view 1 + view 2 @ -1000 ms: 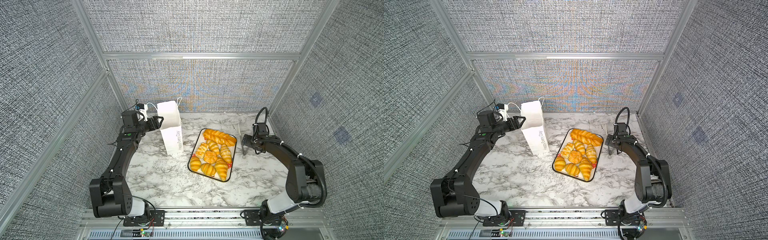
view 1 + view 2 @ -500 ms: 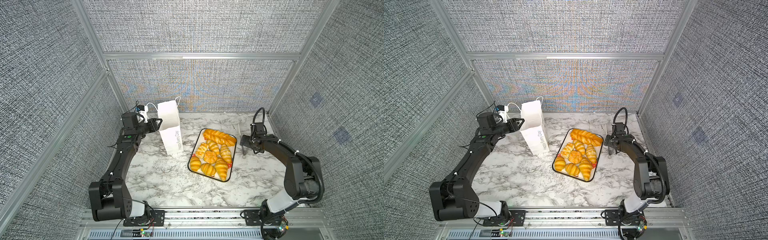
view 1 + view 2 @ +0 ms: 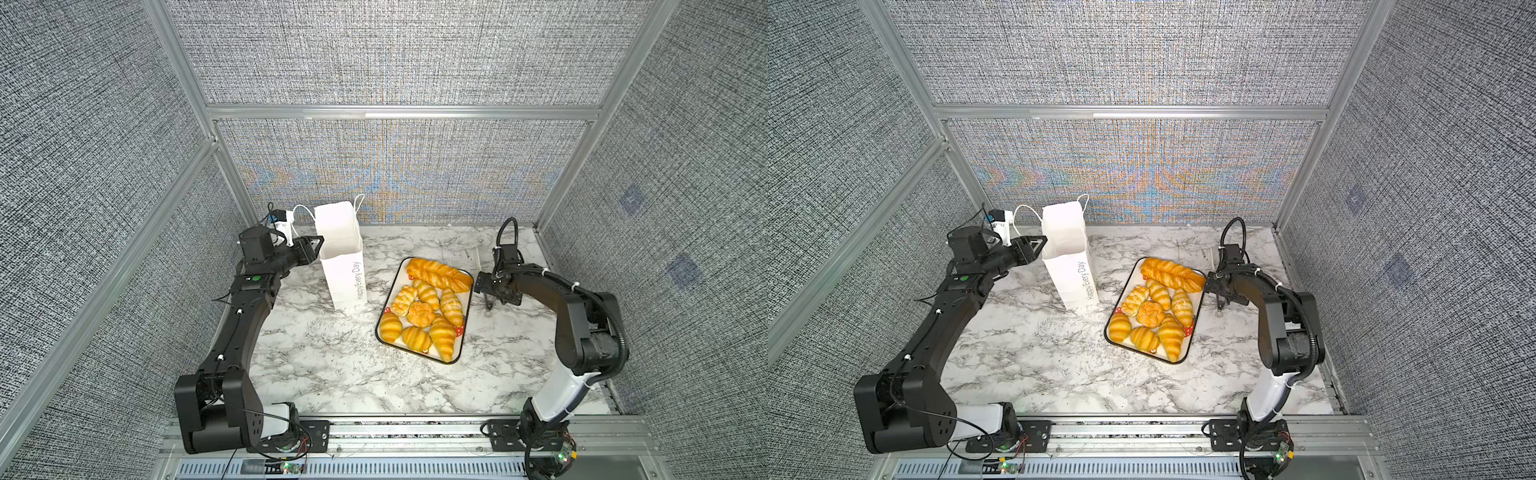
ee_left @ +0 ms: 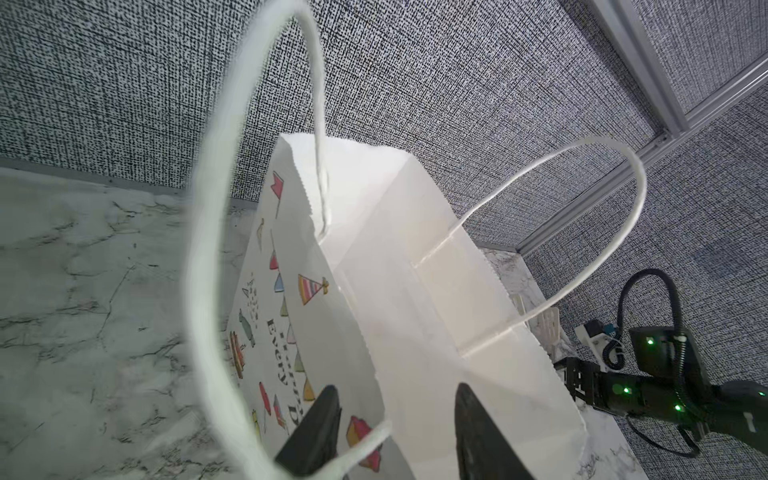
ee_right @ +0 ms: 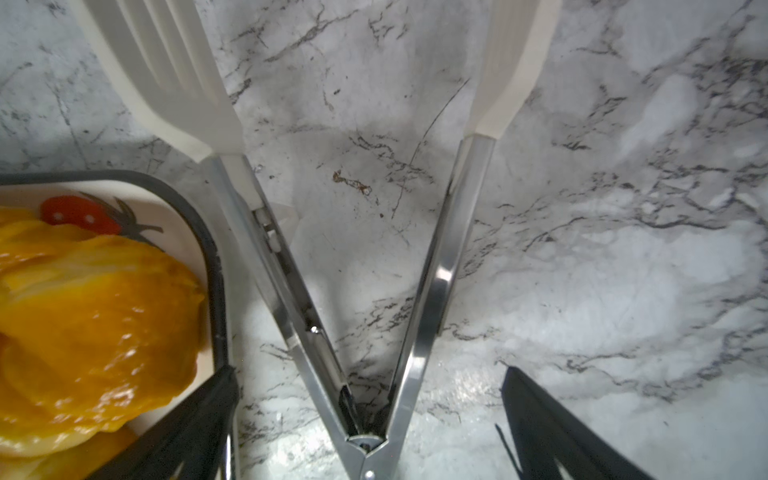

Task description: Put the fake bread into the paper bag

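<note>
Because the fake bread [image 3: 428,307] is glossy moulded toy pastry, we judge it light, stiff and rather slippery, best taken across the middle of one piece. The paper bag [image 3: 345,257] looks thin and easy to crush or tip, so its rim is the place to hold.

In both top views all the bread lies in the strawberry tray [image 3: 377,328] on the tabletop [image 3: 332,353]. The bag stands upright just beside it, mouth open, with no bread showing inside. Our left pincer [image 3: 319,245] meets the bag's top edge, and our right pincer [image 3: 490,301] hangs low just beside the tray.

From the left wrist, the fingers [image 4: 316,428] straddle the bag's near wall, one on the printed outside and one inside. A clear gap remains between them: narrowed, not yet pinching the paper. A cord handle crosses in front.

From the right wrist, our pincer stands wide and holds nothing. Its fingers flank the hinge end of the tongs [image 5: 432,291], which lie on the tabletop, and touch neither arm.
</note>
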`<action>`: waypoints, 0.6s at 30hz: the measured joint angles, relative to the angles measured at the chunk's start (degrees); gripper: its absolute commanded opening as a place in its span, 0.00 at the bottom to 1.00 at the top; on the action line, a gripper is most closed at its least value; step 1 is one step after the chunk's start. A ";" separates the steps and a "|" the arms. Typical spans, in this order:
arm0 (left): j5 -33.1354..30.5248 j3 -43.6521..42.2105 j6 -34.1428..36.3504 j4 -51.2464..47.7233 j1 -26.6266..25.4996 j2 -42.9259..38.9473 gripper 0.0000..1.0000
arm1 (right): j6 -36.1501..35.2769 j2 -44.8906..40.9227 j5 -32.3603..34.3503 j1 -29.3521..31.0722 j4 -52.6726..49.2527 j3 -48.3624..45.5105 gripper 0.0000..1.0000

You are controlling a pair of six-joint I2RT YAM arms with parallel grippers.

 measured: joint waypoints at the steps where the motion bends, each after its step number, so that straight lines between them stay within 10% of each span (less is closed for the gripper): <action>1: 0.00 0.00 0.00 0.00 0.00 0.00 0.37 | -0.15 0.37 0.00 0.00 0.00 0.04 0.99; 18: 0.15 -1.22 -0.28 1.03 0.68 -0.98 0.22 | -1.03 6.10 0.66 0.02 -0.09 3.63 0.93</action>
